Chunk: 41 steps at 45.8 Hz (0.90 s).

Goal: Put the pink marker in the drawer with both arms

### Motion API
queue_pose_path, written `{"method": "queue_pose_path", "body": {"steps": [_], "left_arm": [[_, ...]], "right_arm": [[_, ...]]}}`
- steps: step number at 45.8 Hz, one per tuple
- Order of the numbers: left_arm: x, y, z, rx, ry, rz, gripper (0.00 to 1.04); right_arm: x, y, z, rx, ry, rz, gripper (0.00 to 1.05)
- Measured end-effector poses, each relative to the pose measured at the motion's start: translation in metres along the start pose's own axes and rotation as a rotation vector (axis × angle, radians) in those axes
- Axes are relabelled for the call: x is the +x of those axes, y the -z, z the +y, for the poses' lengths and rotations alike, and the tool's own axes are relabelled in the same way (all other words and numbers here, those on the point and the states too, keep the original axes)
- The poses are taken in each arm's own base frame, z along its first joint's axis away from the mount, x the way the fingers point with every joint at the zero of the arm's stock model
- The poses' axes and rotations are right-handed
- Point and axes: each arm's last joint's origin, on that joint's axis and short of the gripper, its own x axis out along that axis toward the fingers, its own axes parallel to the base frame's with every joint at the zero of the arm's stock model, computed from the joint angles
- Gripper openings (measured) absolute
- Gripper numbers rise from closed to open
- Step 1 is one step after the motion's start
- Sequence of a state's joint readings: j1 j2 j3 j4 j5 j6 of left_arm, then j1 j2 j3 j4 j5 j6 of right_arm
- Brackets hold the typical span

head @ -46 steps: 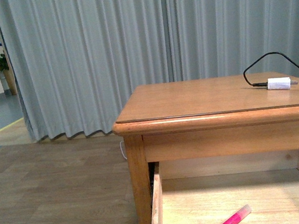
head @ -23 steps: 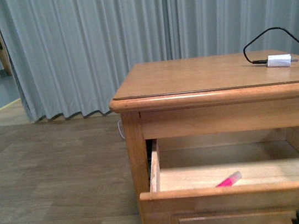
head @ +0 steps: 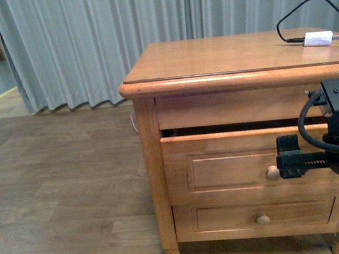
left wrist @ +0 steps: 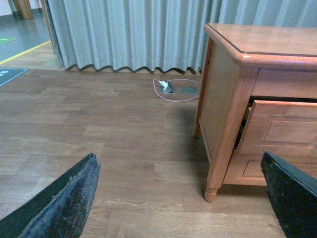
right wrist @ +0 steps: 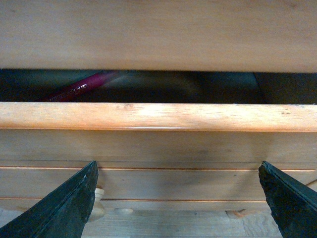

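The drawer [head: 225, 166] stands out only a narrow gap from the honey-coloured cabinet [head: 153, 167]. Through that gap, in the right wrist view, the pink marker [right wrist: 81, 87] lies inside in shadow above the drawer's top edge [right wrist: 158, 116]. My right gripper [head: 289, 159] is open at the drawer front, just beside the round pale knob [head: 272, 173]. In its own view the right gripper [right wrist: 178, 198] holds nothing, and the knob [right wrist: 98, 201] shows by one finger [right wrist: 64, 210]. My left gripper [left wrist: 181, 198] hangs open over the floor, left of the cabinet and apart from it.
A white charger plug [head: 318, 37] with a black cable lies on the cabinet top at the back right. The lower drawer [head: 258, 215] is shut. Grey curtains [head: 94, 43] hang behind. A white cable and plug [left wrist: 171, 89] lie on the wooden floor [left wrist: 99, 139] near the curtain.
The drawer, wide open a second ago with the marker lying in it, now stands nearly shut. My right arm has come into the front view at the drawer front.
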<state>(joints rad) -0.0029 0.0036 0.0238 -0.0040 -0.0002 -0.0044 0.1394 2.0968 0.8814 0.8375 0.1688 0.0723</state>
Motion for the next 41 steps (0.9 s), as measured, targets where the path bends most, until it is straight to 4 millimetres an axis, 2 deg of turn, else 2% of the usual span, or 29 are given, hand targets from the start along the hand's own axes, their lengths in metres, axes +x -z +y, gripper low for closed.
{"method": "queue_pose_path", "body": {"steps": [4, 10, 26, 41], "left_arm": [[0.0, 0.0, 0.0, 0.0, 0.0, 0.0, 0.99], [0.0, 0.0, 0.0, 0.0, 0.0, 0.0, 0.99], [0.0, 0.0, 0.0, 0.0, 0.0, 0.0, 0.99], [0.0, 0.0, 0.0, 0.0, 0.0, 0.0, 0.99]], "right_arm": [[0.015, -0.003, 0.003, 0.012, 0.011, -0.02, 0.96], [0.024, -0.004, 0.004, 0.021, 0.014, -0.036, 0.96], [0.022, -0.002, 0.004, 0.022, 0.008, -0.055, 0.96], [0.019, -0.009, 0.003, 0.014, 0.002, -0.055, 0.96]]}}
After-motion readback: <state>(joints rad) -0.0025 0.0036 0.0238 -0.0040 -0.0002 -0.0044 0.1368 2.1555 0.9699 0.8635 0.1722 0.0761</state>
